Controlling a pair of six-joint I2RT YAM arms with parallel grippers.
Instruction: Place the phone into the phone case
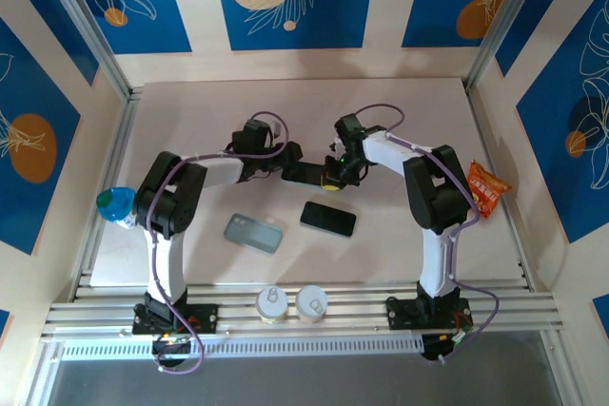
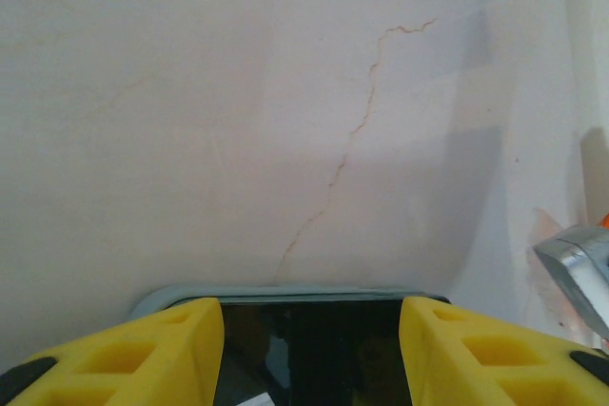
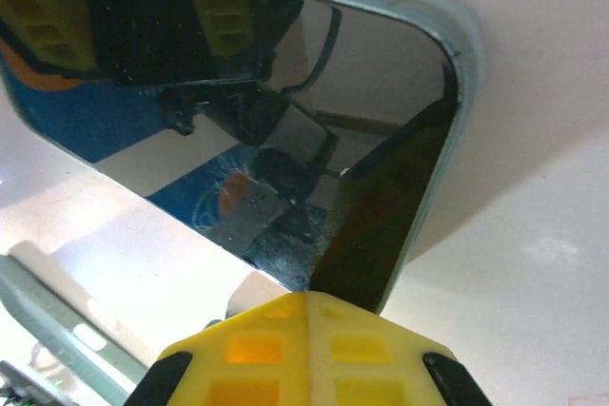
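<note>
Left claw (image 1: 293,154) is part-way open and above the phone (image 1: 306,173). On its wrist camera I see the two yellow fingers (image 2: 143,349) apart over the dark screen (image 2: 314,344). A blue-grey case (image 2: 285,292) rims the far end of the phone. From above, the phone sits between the two arms, toward the middle of the counter (image 1: 190,121).

My right claw (image 1: 335,176) is fully closed, its fingers pressed together. On its own camera its tip (image 3: 309,330) sits right at the phone's edge. I can't tell whether it touches. That view shows the glossy screen (image 3: 238,92) and the case's rounded corner (image 3: 461,35) wrapping it.

Nearer the arm bases, a second phone (image 1: 328,219) lies flat and dark. Beside it to the left is a grey-blue slab (image 1: 253,232). I can't tell if that is a case or a phone's back. A blue bottle (image 1: 114,204) stands by the left arm, a snack packet (image 1: 487,187) lies by the right, and two white cups (image 1: 272,303) sit at the near rail.
</note>
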